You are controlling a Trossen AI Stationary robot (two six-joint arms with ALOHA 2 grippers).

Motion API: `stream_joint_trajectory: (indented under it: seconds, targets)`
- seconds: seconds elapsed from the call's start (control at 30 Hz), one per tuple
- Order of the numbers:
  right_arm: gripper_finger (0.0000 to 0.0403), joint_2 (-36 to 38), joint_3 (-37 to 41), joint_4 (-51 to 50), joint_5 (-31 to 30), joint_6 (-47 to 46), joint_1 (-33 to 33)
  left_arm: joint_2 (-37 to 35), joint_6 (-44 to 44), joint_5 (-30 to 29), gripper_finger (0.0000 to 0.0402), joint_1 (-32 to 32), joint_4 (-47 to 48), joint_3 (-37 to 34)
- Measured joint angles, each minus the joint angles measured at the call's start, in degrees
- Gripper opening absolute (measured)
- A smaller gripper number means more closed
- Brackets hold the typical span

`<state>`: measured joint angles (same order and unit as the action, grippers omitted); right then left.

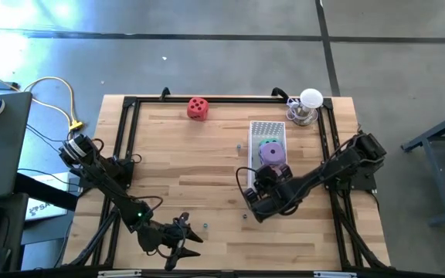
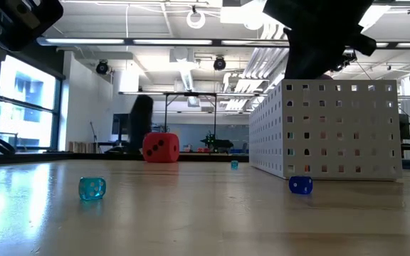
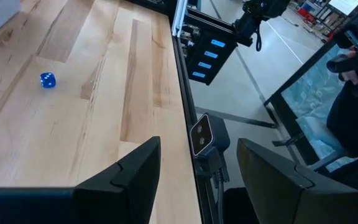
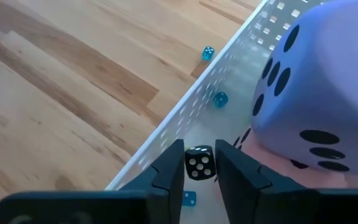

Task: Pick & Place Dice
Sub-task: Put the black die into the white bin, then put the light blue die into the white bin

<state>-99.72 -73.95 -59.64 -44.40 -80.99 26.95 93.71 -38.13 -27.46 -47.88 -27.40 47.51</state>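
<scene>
The red die (image 1: pixel 198 108) is the one big die out on the bare surface (image 1: pixel 176 170). It sits alone near the far edge, a bit left of the middle. It looks soft and light, like a foam block, so I think it will squash a little when squeezed and will not break if it falls. The best place to hold it is on two flat sides that face away from each other, near the middle, with the jaws opened wide first. A hold on a corner could let it pop out.

The purple die (image 4: pixel 328 81) and the green die (image 1: pixel 268 142) lie in the white basket (image 1: pixel 267 126), toward the right edge.

The right gripper (image 4: pixel 199 168) is at the near end of the basket, just beside the purple die. Its jaws are narrow and pinch a little black die (image 4: pixel 199 163). The red die is well apart from these jaws.

The left gripper (image 3: pixel 197 146) waits by the near edge. Its jaws are wide and hold nothing. The red die is far from them too.
</scene>
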Motion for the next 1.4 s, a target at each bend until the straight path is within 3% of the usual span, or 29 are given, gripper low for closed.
stream_joint_trajectory:
  seconds: [0.3,0.47,0.6,0.73,0.87,1.0,1.2,1.4]
  targets:
    - [0.0155,0.0,0.0,0.04,-0.31,0.18,0.86,0.0,0.01,0.0,0.0205,0.0,0.0,0.0]
    - [0.0194,0.02,0.0,2.35,-5.16,5.25,1.43,0.01,0.41,0.0,0.0205,0.0,0.0,0.0]
    - [0.0209,0.13,0.0,12.98,-10.11,17.67,3.73,0.02,2.35,-0.02,0.0205,0.0,0.7,0.0]
    - [0.0211,0.44,-0.02,31.68,-14.04,39.22,6.76,0.02,8.1,-0.03,0.0205,-0.08,6.56,0.0]
    - [0.0211,0.41,-0.02,50.86,-11.79,60.4,10.36,0.62,9.63,-1.05,0.0205,-0.28,17.99,0.0]
    - [0.0211,0.15,-0.02,62.0,-7.15,70.45,13.15,3.56,8.32,-3.28,0.0205,-0.26,20.75,-0.04]
    - [0.0211,0.11,-0.02,65.96,-2.98,72.76,15.04,7.53,8.57,-7.49,0.0205,1.01,21.18,-0.04]
    - [0.0211,-0.65,-0.02,66.05,0.26,71.19,15.03,8.71,8.57,-7.6,0.0205,2.99,21.1,0.03]
